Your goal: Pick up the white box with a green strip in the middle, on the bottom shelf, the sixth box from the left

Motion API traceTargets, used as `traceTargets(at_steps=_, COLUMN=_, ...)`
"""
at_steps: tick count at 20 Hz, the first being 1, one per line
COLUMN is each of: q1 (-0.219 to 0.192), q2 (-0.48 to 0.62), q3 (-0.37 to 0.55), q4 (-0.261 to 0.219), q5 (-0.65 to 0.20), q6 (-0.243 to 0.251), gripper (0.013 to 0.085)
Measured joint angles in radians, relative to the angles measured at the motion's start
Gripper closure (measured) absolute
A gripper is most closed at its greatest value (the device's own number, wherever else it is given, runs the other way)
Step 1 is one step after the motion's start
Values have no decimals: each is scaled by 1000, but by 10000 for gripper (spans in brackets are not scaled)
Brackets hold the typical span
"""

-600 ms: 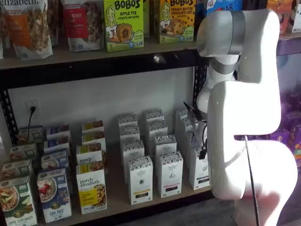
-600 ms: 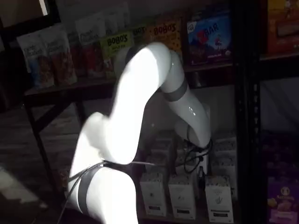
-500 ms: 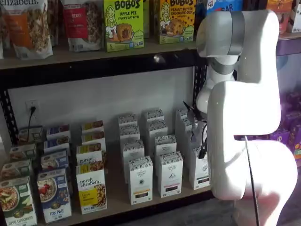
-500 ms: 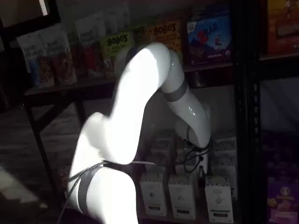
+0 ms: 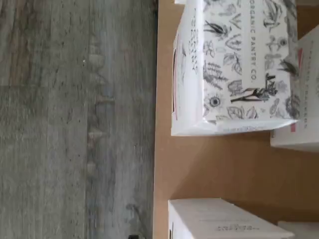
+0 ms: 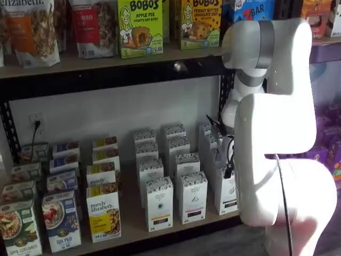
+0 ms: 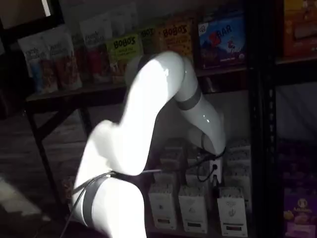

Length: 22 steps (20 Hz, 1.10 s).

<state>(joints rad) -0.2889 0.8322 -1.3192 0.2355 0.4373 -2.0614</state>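
Wrist view shows a white box (image 5: 234, 64) from above, its top printed with black botanical drawings and the words "ORGANIC PANTRY CO." It stands at the front edge of the bottom shelf (image 5: 209, 164), a pale wood board, with grey plank floor beyond.

In a shelf view, another white box (image 6: 226, 189) stands at the front of the right-hand row, at about four o'clock in the picture, partly hidden by the white arm (image 6: 277, 133). The tool (image 6: 226, 160) sits just beside that row, mostly covered by arm and cable, so I cannot tell whether its fingers are wide or narrow. It holds nothing that I can see.

Risks, as I judge them: the neighbouring white cartons (image 6: 192, 196) look almost alike and stand close, so the tool could take the wrong one or knock one off the front edge.

Readable labels on the upper shelf: "BOBO'S APPLE PIE" (image 6: 139, 26). On the lower shelf: "purely elizabeth" (image 6: 104, 212).
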Motion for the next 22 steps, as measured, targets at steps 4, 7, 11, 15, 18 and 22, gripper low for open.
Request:
traceTargets(at_steps=4, q1=-8, q2=42, q3=-52, q4=-57, q5=13, q6=43, gripper=130)
traceTargets(at_steps=7, q1=-10, q2=81, q3=-96, q4=-102, q5=19, q6=80, gripper=130)
traceTargets(at_steps=11, q1=-13, q2=126, q3=-154, q4=-142, q5=48, q6=113, gripper=130)
traceTargets(at_steps=15, q1=-17, q2=167, q3=-202, q4=-154, q5=56, q6=120, gripper=130)
traceTargets(at_steps=18, q1=-19, q2=187, q3=-226, q4=-178, q5=59, q6=139, gripper=130)
traceTargets(at_steps=22, q1=-21, q2=213, q3=-264, q4=-249, q5=85, q6=199, gripper=130)
